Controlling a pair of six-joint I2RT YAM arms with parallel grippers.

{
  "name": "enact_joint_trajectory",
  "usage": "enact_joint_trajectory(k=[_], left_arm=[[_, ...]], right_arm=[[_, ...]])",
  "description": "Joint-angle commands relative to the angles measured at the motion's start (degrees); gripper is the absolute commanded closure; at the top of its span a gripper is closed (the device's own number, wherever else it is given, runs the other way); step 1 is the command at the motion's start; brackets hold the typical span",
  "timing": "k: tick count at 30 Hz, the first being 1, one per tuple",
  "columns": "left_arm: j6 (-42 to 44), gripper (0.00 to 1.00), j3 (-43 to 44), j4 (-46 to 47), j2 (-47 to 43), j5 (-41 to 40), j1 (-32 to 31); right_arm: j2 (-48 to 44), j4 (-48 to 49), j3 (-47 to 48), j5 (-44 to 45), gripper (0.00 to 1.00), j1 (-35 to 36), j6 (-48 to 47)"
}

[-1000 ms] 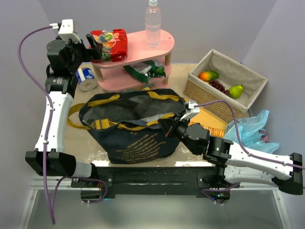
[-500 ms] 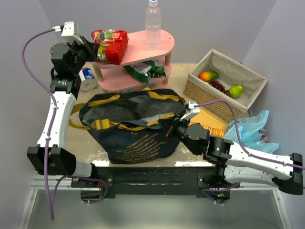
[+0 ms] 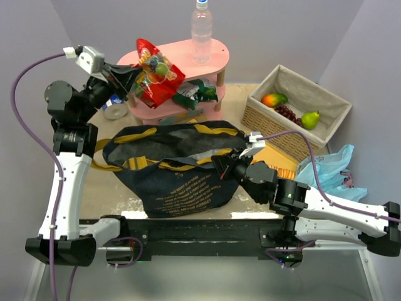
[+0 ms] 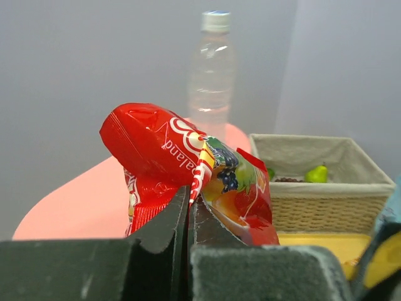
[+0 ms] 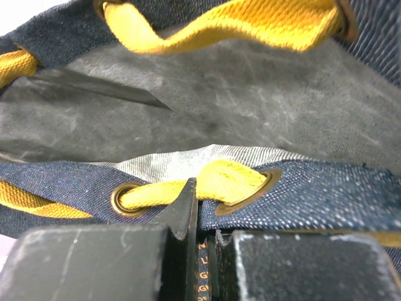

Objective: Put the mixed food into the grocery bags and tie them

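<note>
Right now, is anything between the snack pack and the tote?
Nothing visible. The left jaws hold the snack pack at the pink shelf's front edge; the tote lies open in front, right jaws pinching its rim.

Plain lavender-grey walls (image 3: 282, 31) meet in a corner behind a sandy tan tabletop (image 3: 105, 188); a pink two-tier shelf (image 3: 216, 56) stands there, evenly lit.

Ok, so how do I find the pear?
Find the woven basket on the right side of the table. Three fruits lie inside it. The pear is the rightmost, beside the dark grapes, plain green with a narrow top.
</note>
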Motion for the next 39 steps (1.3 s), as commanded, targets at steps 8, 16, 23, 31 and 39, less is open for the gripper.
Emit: enact_joint_trajectory(k=[8,16,23,31,39], left_arm=[[7.2,1.0,-0.7,6.1,-6.1,12.6,-14.7],[11.3,1.0,-6.5,2.3,-7.8,15.0,-16.9],[20.9,1.0,-12.2,-2.2,-9.6,10.1,-17.2],[24.4,0.59,-13.8,-8.1,-10.1,14.8,-17.6],[22.6,0.07,-11.1,-8.0,-9.2,13.1,-17.6]], right_arm=[[-0.6,-2.4,5.3,4.8,1.0,0.2,-3.0],[0.3,-2.7,6.2,4.1,1.0,0.2,-2.8],[-0.1,-2.7,6.3,3.2,1.0,0.2,-2.8],[-1.9,-4.1,5.9,4.3,1.0,0.2,-2.5],[-2.7,-4.9,5.5,5.1,1.0,0.2,-2.1]])
